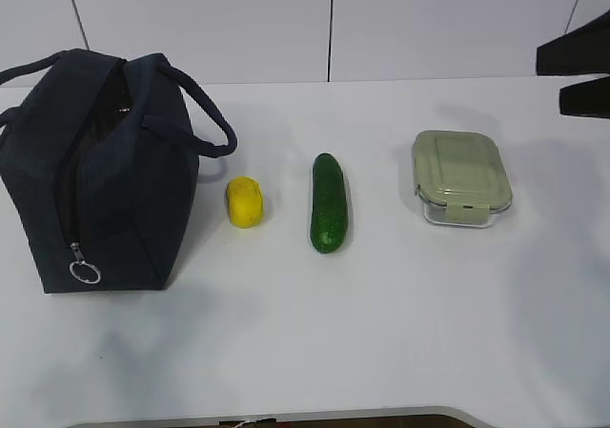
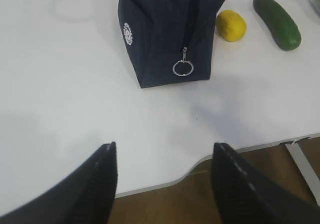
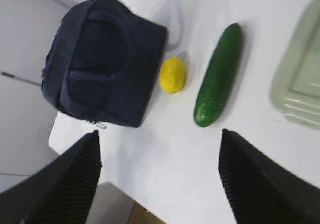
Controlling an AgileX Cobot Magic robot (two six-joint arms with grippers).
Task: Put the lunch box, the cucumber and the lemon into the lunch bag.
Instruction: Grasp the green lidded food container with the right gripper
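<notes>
The worktop (image 1: 381, 333) carries everything in a row. The bag (image 1: 95, 171) stands at the left, its top looking unzipped, with the ring pull hanging low at its near end. The box (image 1: 461, 176) sits at the right, lid on. The cucumber (image 1: 329, 202) lies mid-row, the lemon (image 1: 245, 202) just beside the bag. Nothing is packed yet; the first pick seems still ahead, likely the box, needing a wide grip. The left claw (image 2: 165, 176) hangs part open and the right claw (image 3: 160, 171) spread wide, both empty, touching nothing.
</notes>
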